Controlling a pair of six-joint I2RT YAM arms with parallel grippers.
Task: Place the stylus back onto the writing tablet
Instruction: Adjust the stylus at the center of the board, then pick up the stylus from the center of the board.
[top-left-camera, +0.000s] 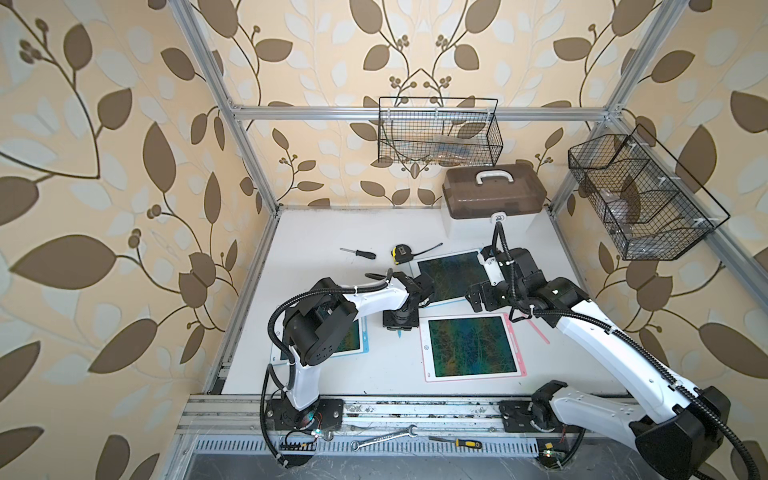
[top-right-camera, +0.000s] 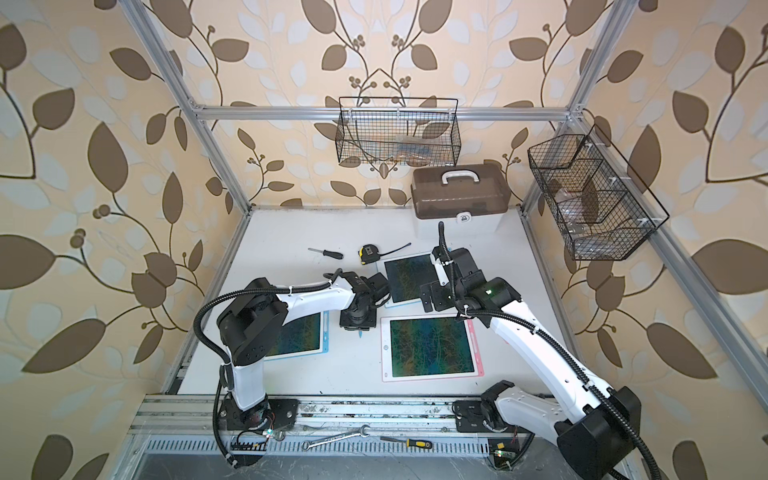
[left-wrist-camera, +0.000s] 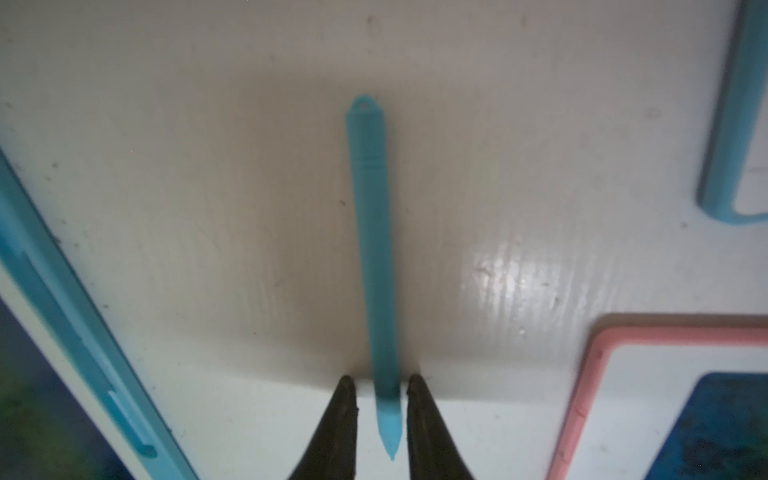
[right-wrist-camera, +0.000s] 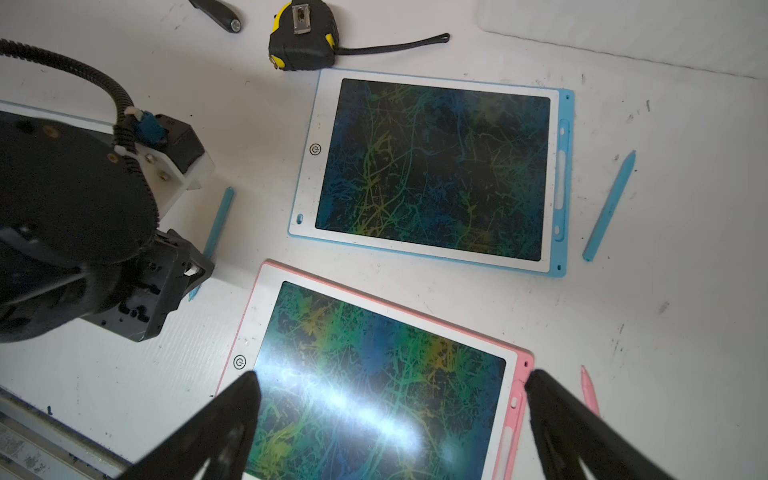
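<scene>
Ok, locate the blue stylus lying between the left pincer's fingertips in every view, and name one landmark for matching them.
In a top view: blue stylus, a sliver just left of the pink tablet.
In a top view: the same sliver.
Left wrist: the stylus runs down the centre, between the left pincer tips.
Right wrist: left of centre, beside the left arm.
Shared landmark: the pink tablet's corner nearest it.

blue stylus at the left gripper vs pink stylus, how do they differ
Colour: blue stylus is blue, pink stylus pink. Position: blue stylus lies between the left gripper's parted fingertips; pink stylus lies beside the pink tablet, no gripper around it. Both lie flat on the table.
</scene>
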